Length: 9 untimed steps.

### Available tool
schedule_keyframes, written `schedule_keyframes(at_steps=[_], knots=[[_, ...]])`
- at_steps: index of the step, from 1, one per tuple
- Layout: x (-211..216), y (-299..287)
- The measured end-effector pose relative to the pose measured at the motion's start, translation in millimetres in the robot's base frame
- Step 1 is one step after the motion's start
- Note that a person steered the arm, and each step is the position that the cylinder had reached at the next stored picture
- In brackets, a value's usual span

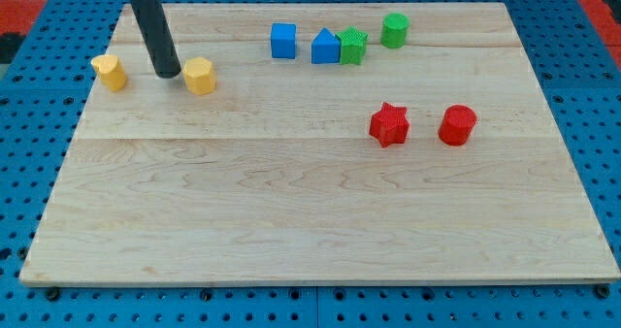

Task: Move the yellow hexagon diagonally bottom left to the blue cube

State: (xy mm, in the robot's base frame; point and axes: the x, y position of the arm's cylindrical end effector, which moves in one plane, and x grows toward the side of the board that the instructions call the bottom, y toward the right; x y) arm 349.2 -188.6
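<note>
The arm has no fingers, only the tip [168, 74] just left of the yellow hexagon [199, 76], which lies well left of the blue cube [282, 40]; an off-centre push could make it slip aside on the surface [291, 212].

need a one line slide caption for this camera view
My tip sits just left of the yellow hexagon, with the blue cube farther to the view's upper right on the wooden board.
</note>
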Motion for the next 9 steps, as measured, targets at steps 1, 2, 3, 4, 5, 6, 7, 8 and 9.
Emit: schedule_keyframes(at_steps=[1, 2, 3, 4, 5, 6, 7, 8, 9], knots=[[20.4, 11.5], [20.0, 19.2], [-1.8, 20.0], [-25.5, 23.7], [-37.1, 32.2], [-18.1, 55.4], [-10.5, 63.5], [-29.6, 42.5], [-71.4, 24.7]])
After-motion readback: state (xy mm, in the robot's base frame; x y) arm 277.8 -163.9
